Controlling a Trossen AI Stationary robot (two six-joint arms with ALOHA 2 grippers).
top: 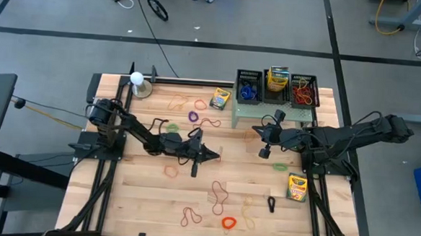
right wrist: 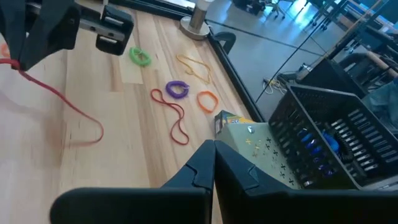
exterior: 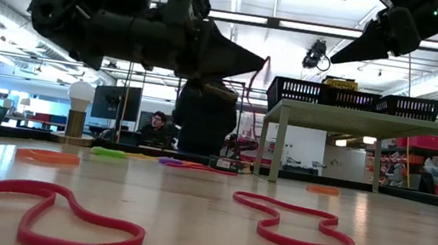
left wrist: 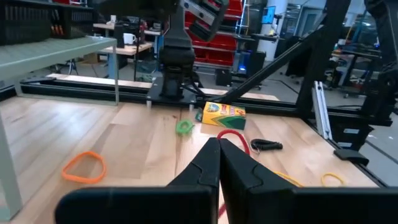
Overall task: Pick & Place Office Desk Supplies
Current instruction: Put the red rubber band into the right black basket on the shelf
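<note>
Your left gripper [top: 212,157] hangs above mid-table, its fingers pinched shut on a thin red rubber-band loop [right wrist: 68,106] that dangles toward the wooden table [top: 141,194]. Your right gripper [top: 261,131] is closed, holding nothing, beside the pale green perforated stand [top: 248,113]. A yellow-and-green crayon box [top: 298,187] lies near the table's right edge.

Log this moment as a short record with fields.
left gripper: shut on red rubber band, raised over mid-table
right gripper: shut, empty, near the green stand
black baskets: three on the stand, middle one holding a boxed crayon pack
loose: crayon box beside stand; second crayon box near right edge
</note>
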